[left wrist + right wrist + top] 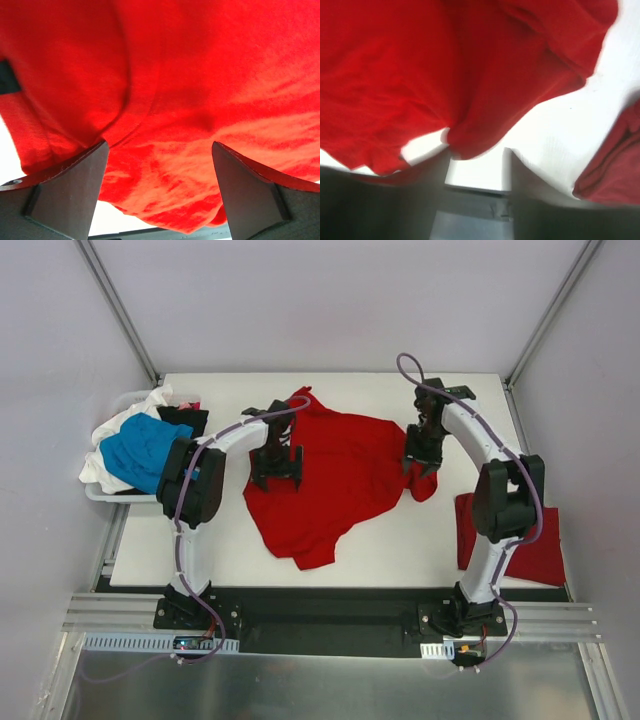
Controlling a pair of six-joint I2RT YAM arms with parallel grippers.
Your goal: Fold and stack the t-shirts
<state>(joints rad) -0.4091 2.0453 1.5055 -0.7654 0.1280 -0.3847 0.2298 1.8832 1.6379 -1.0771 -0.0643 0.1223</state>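
A bright red t-shirt [340,475] lies spread and rumpled on the white table [400,540]. My left gripper [275,470] is open over its left part; in the left wrist view the wide-apart fingers [70,195] straddle red cloth [200,75] with the gripper [160,145] not closed on it. My right gripper [420,460] is at the shirt's right edge. In the blurred right wrist view it [477,152] is open, with the red hem [470,135] by one fingertip. A folded red t-shirt [530,540] lies at the right, and also shows in the right wrist view [615,175].
A white basket [100,495] off the table's left edge holds a blue t-shirt [140,450], a white one [110,430] and a black one [185,418]. Grey walls enclose the table at the back and sides.
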